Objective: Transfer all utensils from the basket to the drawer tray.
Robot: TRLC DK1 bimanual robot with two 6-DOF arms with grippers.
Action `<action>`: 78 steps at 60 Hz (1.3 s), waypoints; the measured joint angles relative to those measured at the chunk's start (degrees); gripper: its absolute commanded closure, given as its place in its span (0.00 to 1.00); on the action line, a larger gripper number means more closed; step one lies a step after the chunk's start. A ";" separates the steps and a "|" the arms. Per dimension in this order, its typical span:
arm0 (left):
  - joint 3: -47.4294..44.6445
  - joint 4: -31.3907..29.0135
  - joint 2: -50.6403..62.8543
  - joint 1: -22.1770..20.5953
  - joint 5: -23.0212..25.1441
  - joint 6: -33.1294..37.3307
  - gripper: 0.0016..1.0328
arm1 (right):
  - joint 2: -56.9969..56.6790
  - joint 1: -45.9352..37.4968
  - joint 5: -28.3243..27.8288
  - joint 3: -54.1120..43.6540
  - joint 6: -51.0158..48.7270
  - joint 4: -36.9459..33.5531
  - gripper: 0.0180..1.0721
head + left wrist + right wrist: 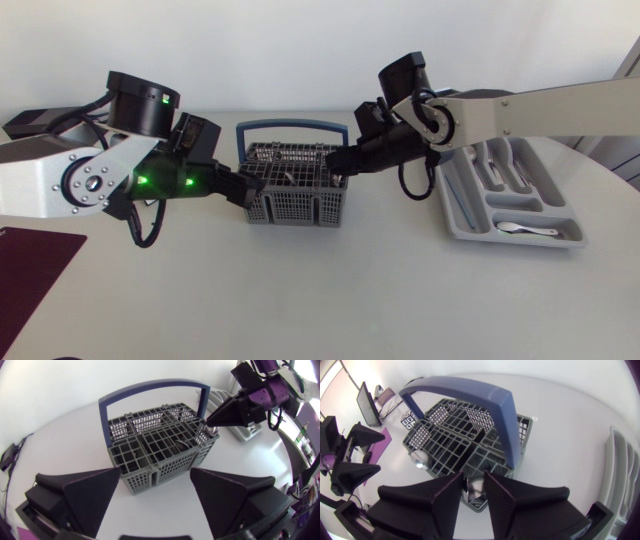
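While left gripper (250, 188) hovers spread at basket (295, 210), right gripper (338, 162), angled down, hovers part-open at utensil (474, 489).

**Head view.** Fixed overhead camera looking down on the table (300, 300) from well back. It takes in both arms, with the basket (297, 185) at centre frame and the tray (510, 195) at right.

**Left wrist view.** Mounted on the left arm's last link, low and close. It faces across the table over the left gripper (155, 492), with the basket (160, 450) just ahead.

**Right wrist view.** Mounted on the right arm's last link and tilted steeply down. It sits very close above the right gripper (474, 492) and the basket's handle (470, 395).

**Shared.** The basket appears in all three views. Each wrist view shows the other arm's gripper beyond the basket.
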 measured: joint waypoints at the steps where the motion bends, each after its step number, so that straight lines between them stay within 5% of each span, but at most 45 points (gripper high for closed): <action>1: 0.00 -0.02 0.00 0.00 0.00 0.04 0.06 | 0.00 0.02 0.02 0.00 0.00 0.00 0.65; 14: -0.02 0.46 0.00 0.00 0.00 0.07 0.06 | -0.76 0.15 0.26 -0.04 0.00 -1.07 0.42; 78: -0.17 1.97 0.00 0.00 0.00 0.09 0.06 | -2.32 2.80 0.66 -1.79 0.00 -4.09 0.53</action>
